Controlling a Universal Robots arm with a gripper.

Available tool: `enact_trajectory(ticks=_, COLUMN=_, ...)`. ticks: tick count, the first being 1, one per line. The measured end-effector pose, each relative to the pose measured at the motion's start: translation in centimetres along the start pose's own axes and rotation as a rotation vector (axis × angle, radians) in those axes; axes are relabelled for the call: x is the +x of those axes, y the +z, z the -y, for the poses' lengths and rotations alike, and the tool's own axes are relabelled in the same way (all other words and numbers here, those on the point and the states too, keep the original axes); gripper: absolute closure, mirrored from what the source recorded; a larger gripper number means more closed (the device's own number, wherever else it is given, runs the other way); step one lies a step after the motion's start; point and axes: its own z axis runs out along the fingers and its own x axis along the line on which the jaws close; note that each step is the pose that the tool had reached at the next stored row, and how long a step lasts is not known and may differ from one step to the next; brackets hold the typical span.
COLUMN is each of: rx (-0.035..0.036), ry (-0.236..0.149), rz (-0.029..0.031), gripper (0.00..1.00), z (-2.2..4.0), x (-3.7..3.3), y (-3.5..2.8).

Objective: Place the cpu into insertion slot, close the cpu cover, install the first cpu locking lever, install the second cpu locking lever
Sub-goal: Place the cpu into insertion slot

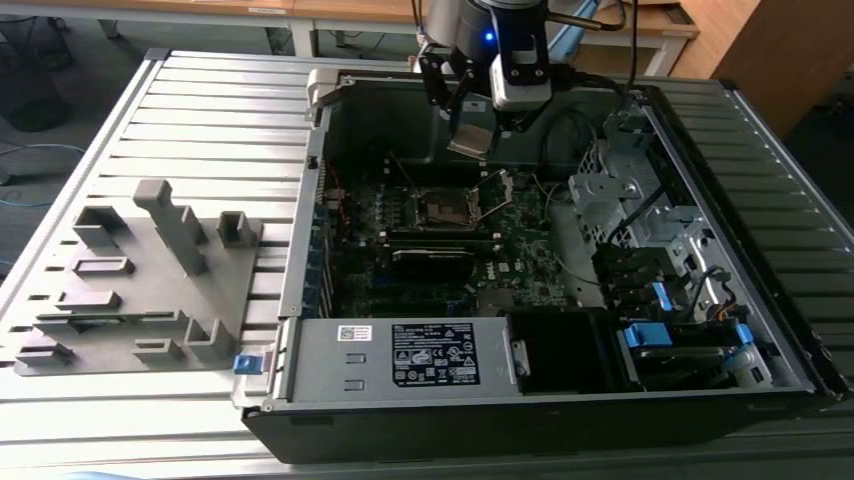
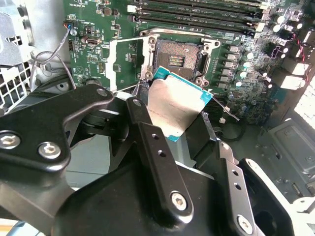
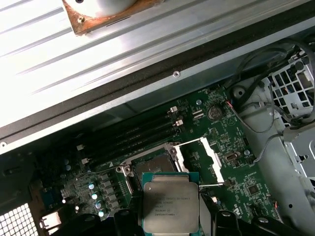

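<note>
Strong glare on table slats [image 3: 59,54], pc case [image 1: 387,130] interior dim w/ shadow, exterior view slightly soft

Work surface: grey metal table [image 1: 200,110] with long parallel ribs; in the first wrist view the ribs catch bright light. Behind it stands a wooden desk [image 1: 334,10] on pale metal legs. Wooden panel [image 1: 781,55] at the exterior view's right. Grey floor [image 1: 94,70] past the table's far corner, exterior view's left.
</note>
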Motion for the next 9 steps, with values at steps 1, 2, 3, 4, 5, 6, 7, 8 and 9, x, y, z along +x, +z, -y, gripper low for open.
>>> enact_trajectory(ticks=1, rx=0.0, ry=0.0, rz=0.0, gripper=0.46, z=0.0, x=0.0, y=0.0)
enact_trajectory(ticks=2, rx=-0.0001, ry=0.004, rz=0.0003, gripper=0.46, z=0.0, x=0.0, y=0.0)
enact_trajectory(ticks=3, rx=-0.0004, ry=0.017, rz=0.0014, gripper=0.46, z=0.0, x=0.0, y=0.02)
enact_trajectory(ticks=4, rx=-0.0006, ry=0.035, rz=0.003, gripper=0.46, z=0.0, x=0.0, y=0.04)
enact_trajectory(ticks=5, rx=-0.0009, ry=0.052, rz=0.0046, gripper=0.46, z=0.0, x=0.0, y=0.06)
enact_trajectory(ticks=6, rx=-0.0011, ry=0.071, rz=0.0063, gripper=0.46, z=0.01, x=0.0, y=0.07)
enact_trajectory(ticks=7, rx=-0.0014, ry=0.089, rz=0.0078, gripper=0.46, z=0.01, x=0.0, y=0.1)
enact_trajectory(ticks=8, rx=-0.0017, ry=0.107, rz=0.0094, gripper=0.46, z=0.01, x=0.0, y=0.11)
enact_trajectory(ticks=9, rx=-0.002, ry=0.125, rz=0.011, gripper=0.46, z=0.01, x=0.0, y=0.13)
